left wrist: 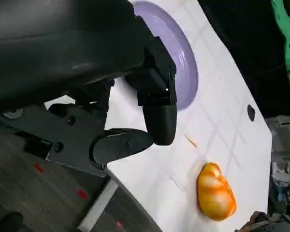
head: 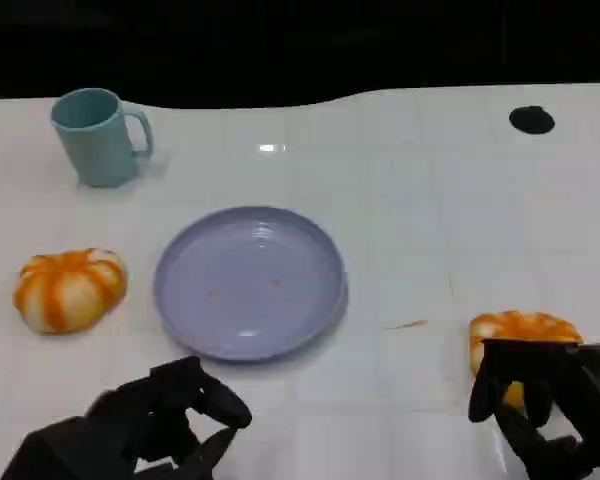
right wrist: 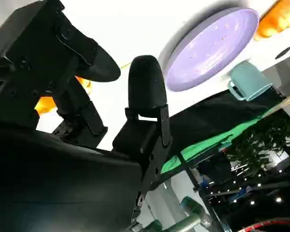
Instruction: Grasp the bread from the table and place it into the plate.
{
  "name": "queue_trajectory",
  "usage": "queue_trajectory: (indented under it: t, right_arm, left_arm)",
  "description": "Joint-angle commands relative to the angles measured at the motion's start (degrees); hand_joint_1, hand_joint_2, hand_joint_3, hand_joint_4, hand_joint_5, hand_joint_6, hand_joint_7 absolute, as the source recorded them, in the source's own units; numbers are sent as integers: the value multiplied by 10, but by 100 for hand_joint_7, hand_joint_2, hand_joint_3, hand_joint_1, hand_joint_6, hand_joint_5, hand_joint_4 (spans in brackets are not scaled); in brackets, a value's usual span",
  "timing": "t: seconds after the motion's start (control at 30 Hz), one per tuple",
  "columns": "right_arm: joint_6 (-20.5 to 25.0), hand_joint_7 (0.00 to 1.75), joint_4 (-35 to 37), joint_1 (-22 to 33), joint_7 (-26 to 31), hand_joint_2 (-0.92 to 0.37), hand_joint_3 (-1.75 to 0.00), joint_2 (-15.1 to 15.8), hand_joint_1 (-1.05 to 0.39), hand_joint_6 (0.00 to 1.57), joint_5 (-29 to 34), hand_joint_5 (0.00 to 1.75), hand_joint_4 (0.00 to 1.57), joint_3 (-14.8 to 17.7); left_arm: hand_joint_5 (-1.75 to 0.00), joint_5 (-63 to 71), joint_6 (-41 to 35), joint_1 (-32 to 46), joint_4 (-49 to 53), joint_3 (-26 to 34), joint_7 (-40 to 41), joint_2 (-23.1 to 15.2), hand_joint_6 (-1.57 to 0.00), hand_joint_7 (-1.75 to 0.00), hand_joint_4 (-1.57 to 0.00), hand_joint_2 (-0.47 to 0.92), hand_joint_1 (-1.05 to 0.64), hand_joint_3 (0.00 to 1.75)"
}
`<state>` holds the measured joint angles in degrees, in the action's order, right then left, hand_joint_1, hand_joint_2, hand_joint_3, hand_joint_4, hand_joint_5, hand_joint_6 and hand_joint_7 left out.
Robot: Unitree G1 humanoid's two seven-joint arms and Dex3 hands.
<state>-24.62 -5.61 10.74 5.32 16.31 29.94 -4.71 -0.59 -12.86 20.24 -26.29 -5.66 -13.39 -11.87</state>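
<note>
Right now the bread (head: 520, 330) lies just beyond the right robot hand (head: 550, 400).

2 breads (head: 70, 289) (head: 523, 335), 1 plate (head: 250, 281), 1 mug (head: 97, 136)

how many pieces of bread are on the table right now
2. One bread lies left of the plate, near the mug. The other bread lies right of the plate, partly hidden behind the right hand.

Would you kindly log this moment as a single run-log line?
right hand: over right bread, grasp unclear | left hand: holds nothing | plate: no bread | left bread: on table
</note>
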Motion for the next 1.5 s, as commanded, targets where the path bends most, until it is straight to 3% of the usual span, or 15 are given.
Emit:
queue_trajectory:
  t: [0.03,0.83,1.03,1.17,1.33,1.5]
  right_arm:
    - [2,136,1,-3,1,-15,-146,10,-5,91,0,175,97,5]
    - [1,133,-2,-2,-2,-15,-145,12,-5,90,-4,174,96,5]
    - [7,95,-24,2,-1,-21,-127,8,-4,96,0,170,91,8]
    - [23,71,-51,5,1,-22,-112,12,-12,100,29,135,91,8]
    - [70,54,-97,10,-29,-25,-101,19,-21,94,57,120,81,12]
    - [125,33,-150,15,-69,-39,-76,33,-28,82,87,92,64,14]
  left_arm:
    - [-175,-4,2,-1,0,3,-7,-6,-63,-126,-65,86,-26,57]
    - [-175,-6,3,1,-4,3,-6,-8,-63,-127,-65,87,-27,54]
    - [-175,-9,-1,1,-5,5,-7,-9,-62,-126,-65,87,-26,54]
    - [-175,-12,-3,1,-5,6,-8,-8,-62,-126,-65,87,-26,54]
    - [-175,-4,1,1,-4,4,-8,-11,-63,-126,-65,87,-26,53]
    - [-175,-3,1,1,-6,4,-9,-11,-62,-126,-64,87,-26,53]
